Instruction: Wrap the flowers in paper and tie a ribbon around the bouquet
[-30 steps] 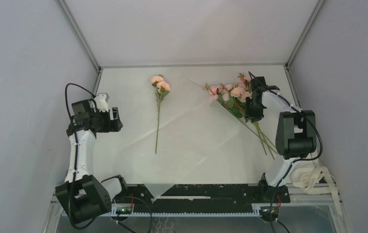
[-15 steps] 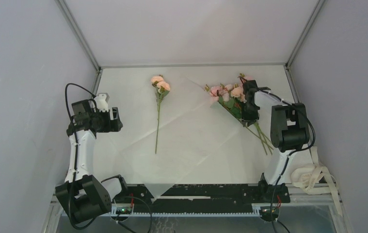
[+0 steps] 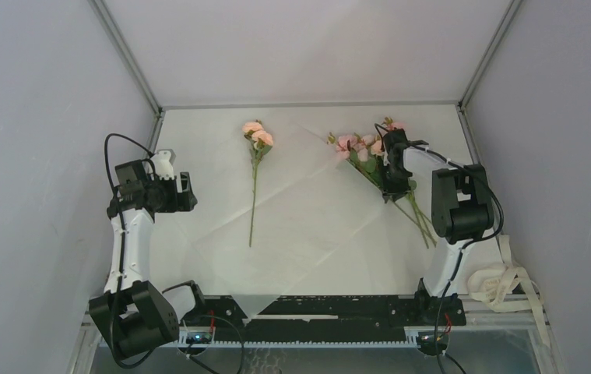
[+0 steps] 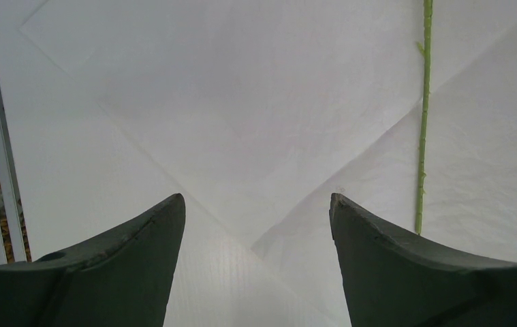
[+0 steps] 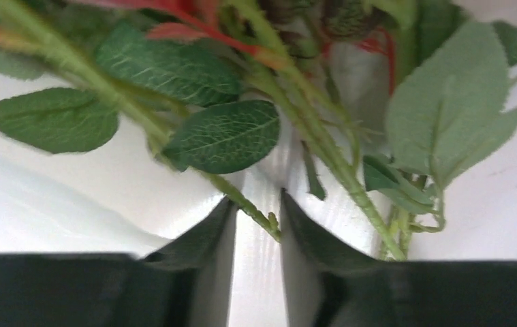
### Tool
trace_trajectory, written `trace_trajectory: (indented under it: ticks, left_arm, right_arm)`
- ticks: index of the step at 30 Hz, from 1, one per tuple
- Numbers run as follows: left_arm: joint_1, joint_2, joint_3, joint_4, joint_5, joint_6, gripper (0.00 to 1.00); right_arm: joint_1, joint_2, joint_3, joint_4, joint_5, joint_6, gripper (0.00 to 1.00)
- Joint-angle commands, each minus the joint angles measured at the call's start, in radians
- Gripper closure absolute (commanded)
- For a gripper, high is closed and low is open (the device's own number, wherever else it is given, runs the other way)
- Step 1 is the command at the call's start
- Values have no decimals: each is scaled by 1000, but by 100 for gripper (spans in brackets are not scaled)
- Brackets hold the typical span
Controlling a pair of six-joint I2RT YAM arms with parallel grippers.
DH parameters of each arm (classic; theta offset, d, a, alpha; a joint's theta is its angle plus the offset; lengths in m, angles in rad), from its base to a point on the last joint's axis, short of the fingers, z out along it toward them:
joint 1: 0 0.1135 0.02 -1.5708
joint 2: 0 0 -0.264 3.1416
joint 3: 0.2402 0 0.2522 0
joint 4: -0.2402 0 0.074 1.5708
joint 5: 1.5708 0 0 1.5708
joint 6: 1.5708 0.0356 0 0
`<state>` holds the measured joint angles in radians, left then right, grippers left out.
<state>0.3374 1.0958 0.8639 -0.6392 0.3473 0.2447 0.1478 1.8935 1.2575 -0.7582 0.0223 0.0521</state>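
Observation:
The paper (image 3: 307, 214) lies spread flat mid-table as a large translucent sheet. One pink flower (image 3: 255, 167) lies on its left part, and its stem (image 4: 424, 122) also runs down the left wrist view. The larger bunch of flowers (image 3: 366, 156) lies at the paper's right edge. My right gripper (image 3: 391, 185) is down on this bunch. Its jaws stand narrowly open (image 5: 255, 204), and a thin green stem (image 5: 252, 208) crosses between the tips. My left gripper (image 3: 187, 192) hangs open (image 4: 257, 201) over the paper's left corner (image 4: 269, 238) and holds nothing. The ribbon (image 3: 502, 284) lies bundled at the near right.
Grey walls close the table on the left, right and back. The black rail (image 3: 315, 308) with the arm bases runs along the near edge. Leaves (image 5: 221, 136) fill the right wrist view just ahead of the fingers.
My right arm has swung left and lowered the gripper onto the bunch, whose stems shifted slightly left. The right jaws closed a little and are still closing. The left arm has not moved.

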Motion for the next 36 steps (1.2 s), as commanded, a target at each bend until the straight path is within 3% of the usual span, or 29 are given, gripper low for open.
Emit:
trace_trajectory:
  ticks: [1, 6, 10, 16, 21, 26, 30, 33, 36]
  left_arm:
    - [-5, -19, -19, 9, 12, 14, 18]
    - [-5, -21, -19, 6, 11, 15, 18]
    - [-5, -14, -17, 7, 12, 12, 18]
    - [-5, -19, -16, 7, 15, 15, 18]
    - [-5, -11, -11, 7, 19, 12, 18]
    - [-5, -13, -9, -4, 21, 13, 18]
    - [-5, -37, -17, -8, 25, 16, 18]
    - [-5, -40, -16, -8, 44, 15, 17]
    - [-5, -33, -13, -7, 48, 14, 18]
  right_arm:
    - [11, 17, 10, 69, -10, 7, 75]
    - [-15, -47, 11, 49, 94, 1, 99]
    - [-25, -196, 11, 48, 188, 2, 100]
    - [-45, -561, 10, 139, 126, 120, 100]
    - [135, -726, -21, 361, 49, 316, 100]
    - [433, -557, -41, 679, -11, 502, 100]
    - [538, -301, 55, 793, -53, 657, 100]
    - [573, -106, 159, 806, -107, 730, 100]
    - [600, 104, 353, 693, -146, 725, 100]
